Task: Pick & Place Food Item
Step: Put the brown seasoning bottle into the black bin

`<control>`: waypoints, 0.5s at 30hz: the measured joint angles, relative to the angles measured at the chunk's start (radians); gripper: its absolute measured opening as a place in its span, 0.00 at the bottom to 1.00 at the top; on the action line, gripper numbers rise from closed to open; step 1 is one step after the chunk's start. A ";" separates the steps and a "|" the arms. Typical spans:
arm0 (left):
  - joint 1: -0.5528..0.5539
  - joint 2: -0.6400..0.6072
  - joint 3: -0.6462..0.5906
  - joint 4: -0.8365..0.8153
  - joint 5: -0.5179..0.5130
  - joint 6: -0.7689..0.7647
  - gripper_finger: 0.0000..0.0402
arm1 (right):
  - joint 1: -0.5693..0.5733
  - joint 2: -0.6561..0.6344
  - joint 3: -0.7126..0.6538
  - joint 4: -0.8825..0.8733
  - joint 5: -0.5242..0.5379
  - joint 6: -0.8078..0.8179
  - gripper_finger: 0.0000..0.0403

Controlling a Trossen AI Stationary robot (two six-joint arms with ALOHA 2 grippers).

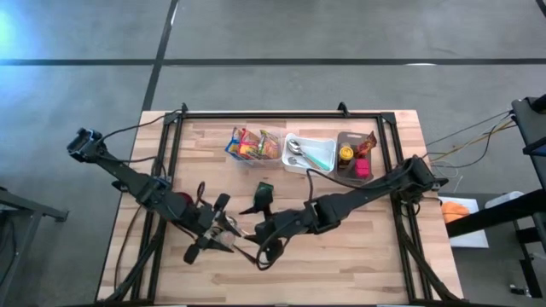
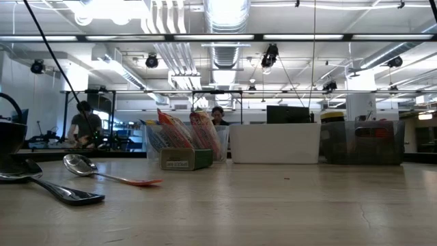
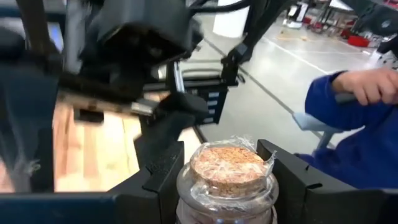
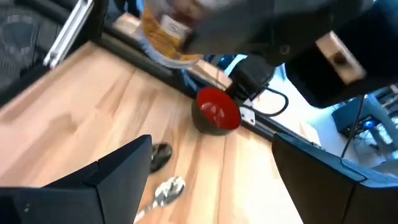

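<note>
My left end effector (image 3: 227, 186) grips the glass jar (image 3: 227, 180) of brown food, its mouth wrapped in plastic film, and I judge the step is best done by keeping the jar upright and steady, raised above the wooden surface (image 1: 367, 247), until it is over the red bowl (image 4: 216, 112). The left arm reaches in high from the left edge toward the middle front of the surface. My right end effector (image 4: 211, 174) stands wide open and empty just beside it, angled down over two spoons (image 4: 163, 186).
</note>
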 joint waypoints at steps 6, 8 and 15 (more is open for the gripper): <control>-0.001 0.000 -0.005 -0.050 -0.004 -0.059 0.42 | 0.050 0.000 0.076 -0.145 0.011 -0.128 0.82; -0.001 0.000 -0.006 -0.074 -0.004 -0.066 0.42 | 0.072 0.000 0.097 -0.176 0.049 -0.163 0.82; 0.024 0.006 -0.006 -0.078 -0.007 -0.069 0.42 | 0.114 0.001 0.120 -0.177 0.077 -0.302 0.82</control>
